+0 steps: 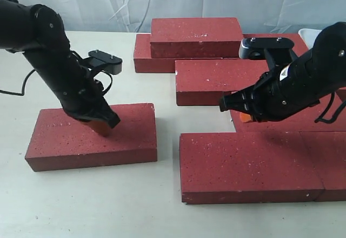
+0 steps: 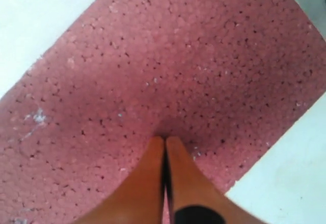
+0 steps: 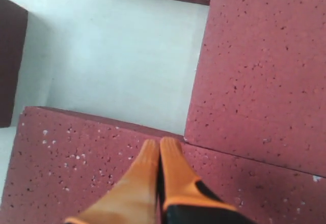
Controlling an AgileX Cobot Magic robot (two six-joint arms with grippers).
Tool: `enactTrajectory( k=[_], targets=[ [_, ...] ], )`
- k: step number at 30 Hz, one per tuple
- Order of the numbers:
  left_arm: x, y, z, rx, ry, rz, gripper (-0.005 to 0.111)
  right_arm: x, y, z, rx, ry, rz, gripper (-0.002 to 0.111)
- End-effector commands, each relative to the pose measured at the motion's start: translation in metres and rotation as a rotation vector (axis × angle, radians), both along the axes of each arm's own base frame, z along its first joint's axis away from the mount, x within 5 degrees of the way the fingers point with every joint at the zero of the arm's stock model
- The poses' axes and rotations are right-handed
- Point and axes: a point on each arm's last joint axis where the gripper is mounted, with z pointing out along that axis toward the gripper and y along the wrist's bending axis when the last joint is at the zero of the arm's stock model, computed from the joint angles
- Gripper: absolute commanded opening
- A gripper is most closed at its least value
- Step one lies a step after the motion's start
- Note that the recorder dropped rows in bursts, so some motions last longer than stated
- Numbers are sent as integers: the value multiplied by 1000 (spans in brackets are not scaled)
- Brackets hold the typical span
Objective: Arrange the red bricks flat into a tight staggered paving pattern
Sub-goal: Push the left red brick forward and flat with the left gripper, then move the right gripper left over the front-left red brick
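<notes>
Several red bricks lie flat on the pale table. One lone red brick [image 1: 92, 135] [image 2: 178, 66] sits apart at the left, and my left gripper [image 1: 106, 125] [image 2: 164, 140] is shut with its orange tips pressed down on its top face. A long front brick [image 1: 248, 165] and a middle brick [image 1: 216, 81] [image 3: 260, 76] lie to the right. My right gripper [image 1: 241, 116] [image 3: 160, 143] is shut and empty, its tips at the left end of a brick [image 1: 292, 121] [image 3: 76, 168], right by the seam with the middle brick.
At the back one brick [image 1: 195, 37] is stacked on another brick [image 1: 144, 54]. A further brick [image 1: 332, 165] adjoins the front brick at the right edge. Bare table [image 1: 167, 135] separates the lone brick from the group. A white object [image 1: 309, 34] shows at the back right.
</notes>
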Motion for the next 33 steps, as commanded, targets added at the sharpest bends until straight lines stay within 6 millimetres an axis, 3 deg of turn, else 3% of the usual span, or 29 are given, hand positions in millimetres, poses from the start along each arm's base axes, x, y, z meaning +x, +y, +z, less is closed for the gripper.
enactTrajectory(
  k=[1,4,8,13,16,21,27,33],
  targets=[
    [-6,10,36,-29,-100,57,0,3,5,3,84,-36,-11,-1],
    [-7,29,68,-64,-198,173,0,4,15,6,184,-38,24,-1],
    [-2,65,83,-12,-253,373,0,10,31,9,241,9,93,-1],
    [6,126,83,22,-224,682,0,18,98,16,264,-6,272,-1],
    [1,144,69,55,-193,729,0,18,134,5,257,27,359,-1],
    [-4,156,34,112,-111,749,0,16,159,-16,230,64,413,-1],
    [-1,154,-10,125,21,768,0,23,163,-36,203,68,395,-1],
    [6,148,-34,66,95,819,0,27,164,-41,191,36,383,-1]
  ],
)
